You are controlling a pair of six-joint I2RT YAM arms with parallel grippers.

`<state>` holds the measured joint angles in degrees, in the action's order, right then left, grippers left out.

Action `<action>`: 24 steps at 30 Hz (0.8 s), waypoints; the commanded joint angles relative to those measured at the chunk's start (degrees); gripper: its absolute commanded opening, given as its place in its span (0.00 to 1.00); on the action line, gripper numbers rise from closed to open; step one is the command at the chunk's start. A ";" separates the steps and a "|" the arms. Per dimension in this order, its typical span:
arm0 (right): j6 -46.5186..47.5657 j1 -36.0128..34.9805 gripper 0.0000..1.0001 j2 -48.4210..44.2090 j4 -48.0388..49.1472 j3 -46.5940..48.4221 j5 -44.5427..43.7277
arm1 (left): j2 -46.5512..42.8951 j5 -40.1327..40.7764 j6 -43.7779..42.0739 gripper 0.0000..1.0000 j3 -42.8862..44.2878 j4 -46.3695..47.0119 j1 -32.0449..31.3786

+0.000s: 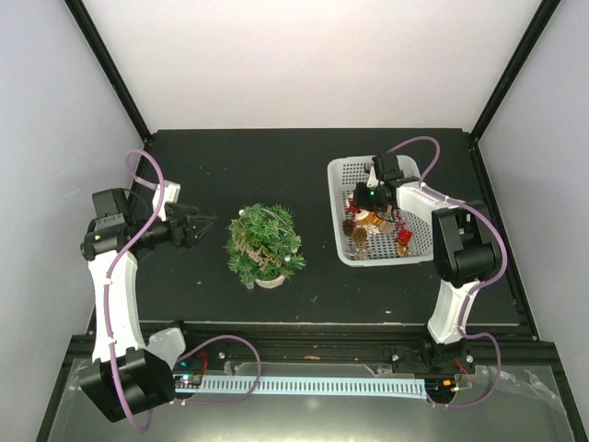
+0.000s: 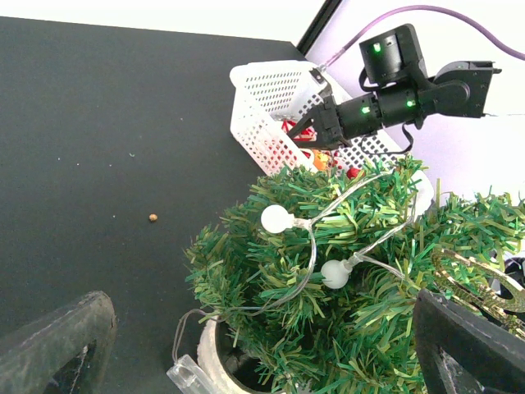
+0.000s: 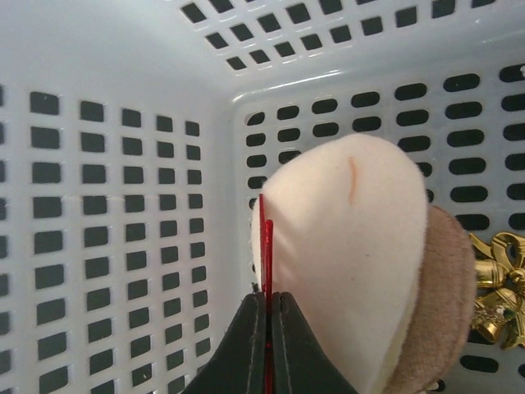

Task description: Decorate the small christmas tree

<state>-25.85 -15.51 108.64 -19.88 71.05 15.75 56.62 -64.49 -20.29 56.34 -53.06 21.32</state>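
Right hand (image 3: pixel 267 300) pinched on red loop (image 3: pixel 263 238) | left hand (image 1: pixel 201 224) wide open, empty | black table (image 1: pixel 276 166) | white walls (image 1: pixel 313 55)

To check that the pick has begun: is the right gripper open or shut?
Shut. The right gripper pinches a red string, jaws pressed together, beside a cream ornament in the basket.

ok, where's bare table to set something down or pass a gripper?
Bare: the strip of table behind the small christmas tree, the gap between tree and white basket, and the front strip along the near edge. Crowded: the basket, full of ornaments, with the right gripper shut on a red loop inside; left gripper, open, close beside the tree.
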 commanded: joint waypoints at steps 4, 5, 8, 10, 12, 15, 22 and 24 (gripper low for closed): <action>-0.15 -0.40 0.01 -3.58 1.62 -0.62 -0.95 | -0.01 -0.99 -0.27 0.99 0.48 0.13 0.39; -0.58 -0.40 0.01 -5.18 2.90 -1.73 -1.62 | -0.06 -0.85 -0.60 0.99 0.63 -0.11 0.43; -1.78 -0.40 0.01 -10.78 6.14 -5.20 -3.07 | 0.24 -0.53 -3.11 0.99 3.11 -3.53 0.44; -2.54 -0.40 0.01 -14.92 7.99 -7.24 -3.51 | 0.86 -0.22 -5.15 0.99 6.18 -6.55 0.39; -2.85 -0.35 0.01 -18.59 9.43 -8.80 -2.82 | 1.24 0.32 -7.06 0.99 9.18 -9.20 0.47; -3.52 -0.40 0.01 -23.85 10.03 -10.08 -1.56 | 0.82 1.88 -7.97 0.99 12.06 -10.59 0.48; -2.93 -0.73 0.01 -35.73 13.28 -13.69 6.44 | -3.40 5.48 -9.33 0.99 18.22 -13.20 0.48; -2.48 -2.16 0.01 -40.99 16.65 -15.54 11.27 | -4.07 4.21 -10.74 0.99 21.26 -16.22 0.48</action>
<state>-28.84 -15.77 75.00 -9.39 58.46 17.87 54.85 -60.27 -27.51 71.16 -63.64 21.32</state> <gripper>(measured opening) 0.024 0.989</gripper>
